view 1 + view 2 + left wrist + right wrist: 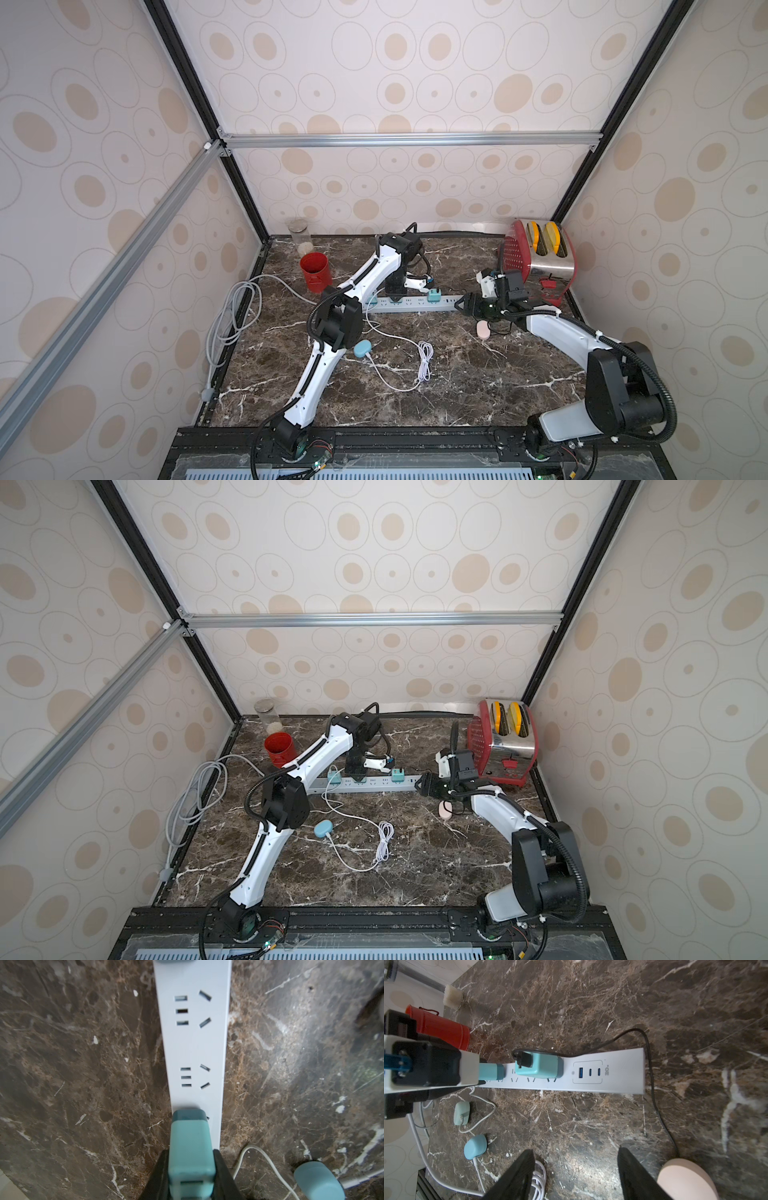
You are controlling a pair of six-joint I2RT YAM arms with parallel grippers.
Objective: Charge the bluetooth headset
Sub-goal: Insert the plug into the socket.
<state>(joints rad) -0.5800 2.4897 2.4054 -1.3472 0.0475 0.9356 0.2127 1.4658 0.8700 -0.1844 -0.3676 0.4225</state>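
Note:
The white power strip lies across the marble table. My left gripper is shut on a teal charger whose far end meets the strip; its prongs are hidden. A second teal charger sits on the strip, and its black cable runs to a pink oval headset case. A teal oval headset case has a white cable. My right gripper hangs open by the strip's end.
A third teal adapter with the white cable rests beside the strip. A red tin and a glass jar stand at the back left, a red toaster at the back right. Grey cable loops lie at the left edge.

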